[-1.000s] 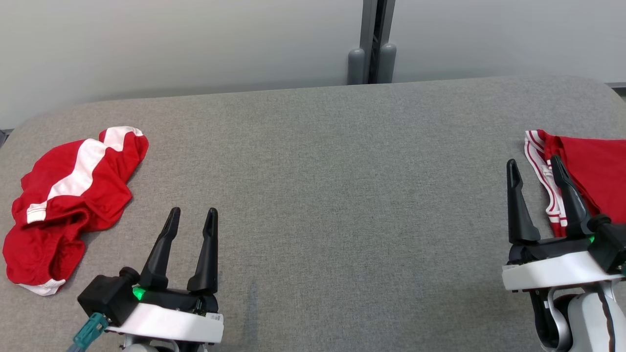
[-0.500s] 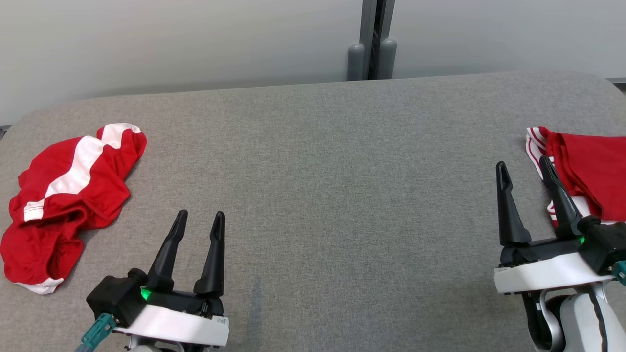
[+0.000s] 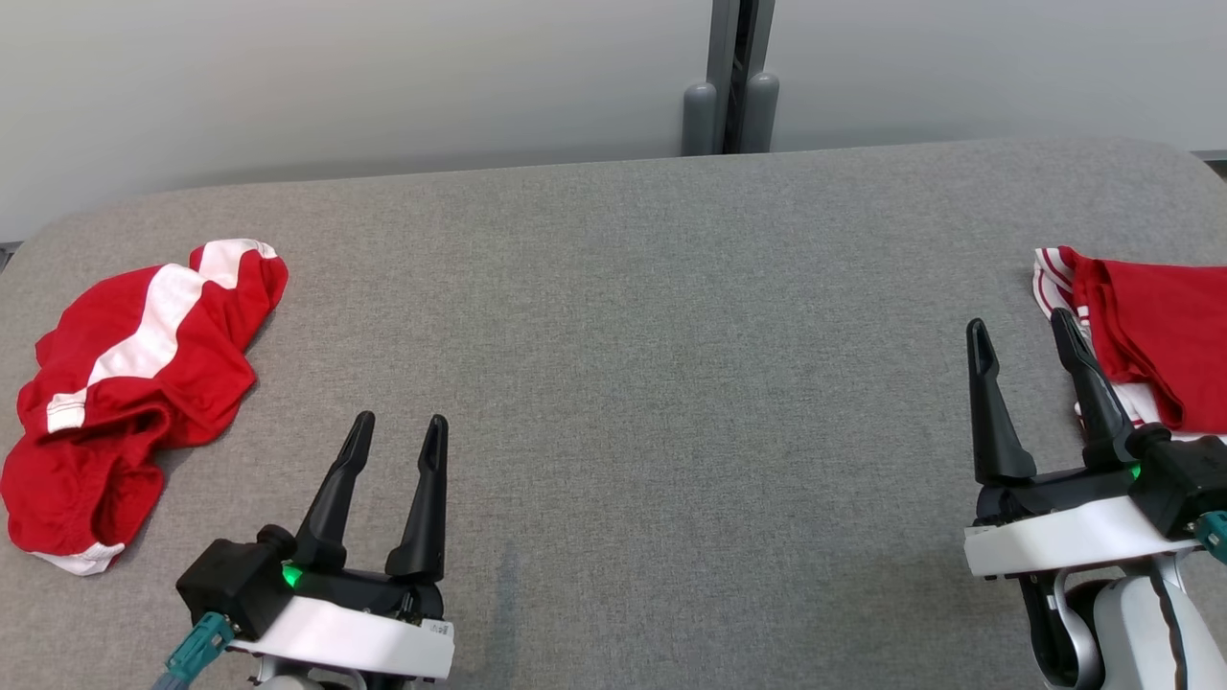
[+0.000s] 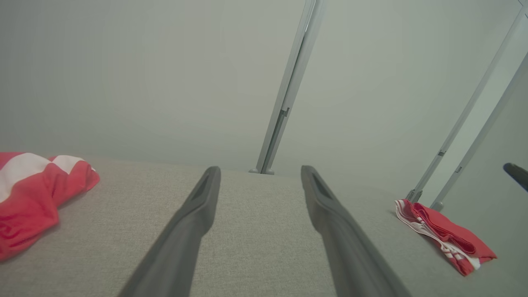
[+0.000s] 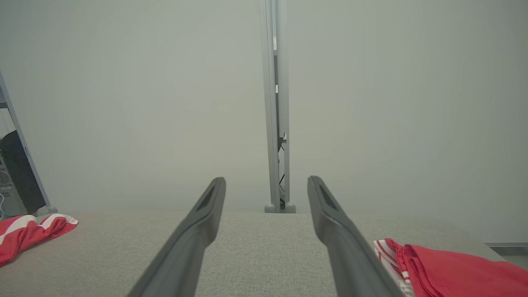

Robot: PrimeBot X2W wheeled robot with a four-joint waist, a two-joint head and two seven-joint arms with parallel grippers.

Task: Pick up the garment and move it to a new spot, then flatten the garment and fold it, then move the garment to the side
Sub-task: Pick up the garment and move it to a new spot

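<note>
A crumpled red garment (image 3: 134, 383) with a white stripe lies at the table's left side, also seen in the left wrist view (image 4: 29, 198) and the right wrist view (image 5: 24, 235). A folded red garment (image 3: 1155, 335) with white trim rests at the right edge (image 4: 445, 235) (image 5: 453, 268). My left gripper (image 3: 401, 422) (image 4: 260, 169) hovers open and empty to the right of the crumpled one, well apart from it. Just left of the folded one, my right gripper (image 3: 1018, 321) (image 5: 266, 179) stands open and empty, its right finger overlapping the trim in the head view.
The grey fabric table (image 3: 671, 335) stretches between the two garments. A pale wall with a grey post (image 3: 729, 77) stands right behind its far edge. The table's corners are rounded, and the folded garment lies close to the right edge.
Both grippers have drifted a little toward the middle of the table, still open. The right one still overlaps the folded garment in the head view. The head view has shifted slightly.
</note>
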